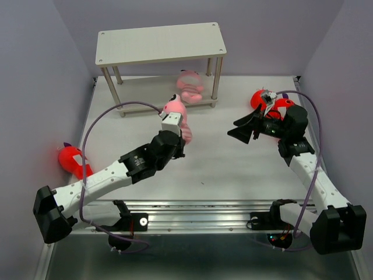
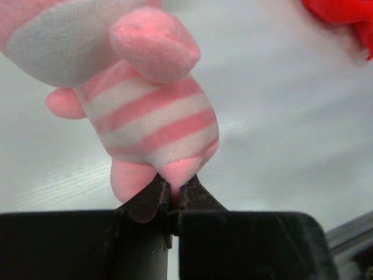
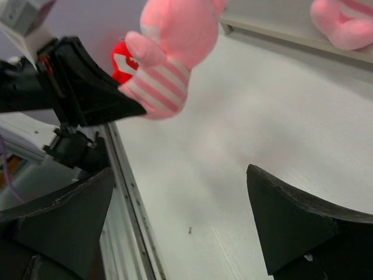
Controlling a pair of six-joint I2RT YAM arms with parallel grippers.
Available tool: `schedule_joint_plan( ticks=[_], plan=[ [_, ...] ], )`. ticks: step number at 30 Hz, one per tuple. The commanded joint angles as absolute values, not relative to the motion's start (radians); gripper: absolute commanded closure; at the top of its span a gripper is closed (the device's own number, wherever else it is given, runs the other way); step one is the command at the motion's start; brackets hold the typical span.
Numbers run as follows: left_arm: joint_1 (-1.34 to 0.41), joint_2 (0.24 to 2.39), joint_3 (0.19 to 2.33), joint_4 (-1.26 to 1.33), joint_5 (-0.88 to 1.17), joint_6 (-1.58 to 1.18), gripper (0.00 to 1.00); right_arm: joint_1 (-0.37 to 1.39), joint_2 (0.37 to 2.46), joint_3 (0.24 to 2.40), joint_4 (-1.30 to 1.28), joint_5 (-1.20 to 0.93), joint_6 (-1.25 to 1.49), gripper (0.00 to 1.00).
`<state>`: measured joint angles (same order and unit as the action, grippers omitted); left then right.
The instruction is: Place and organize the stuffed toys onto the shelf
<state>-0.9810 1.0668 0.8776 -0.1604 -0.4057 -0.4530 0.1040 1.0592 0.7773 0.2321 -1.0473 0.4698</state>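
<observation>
While aloft, pink striped toy (image 2: 151, 116) clamped in left jaws; right jaws wide, empty.

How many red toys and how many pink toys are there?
Red sharks: 3, one at left, two at right
Pink striped toys: 2, one in the left tool, one on the shelf
Total: 5
</observation>
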Motion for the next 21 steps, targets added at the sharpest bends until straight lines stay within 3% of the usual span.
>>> schedule_joint_plan(
  ticks=[1,11,21],
  plan=[
    [-0.911,1.120,0.956,-0.287,-0.489,-0.258,1.00,0.097,1.003,0.764,0.011,-0.996,0.118,0.00],
    [-0.649,1.261,1.002,-0.134,-0.353,0.090,1.00,0.078,0.902,0.632,-0.081,-0.927,-0.069,0.00],
    [-0.523,1.472,1.090,0.034,-0.350,0.103,1.00,0.060,0.858,0.572,-0.086,-0.885,-0.155,0.00]
  ],
)
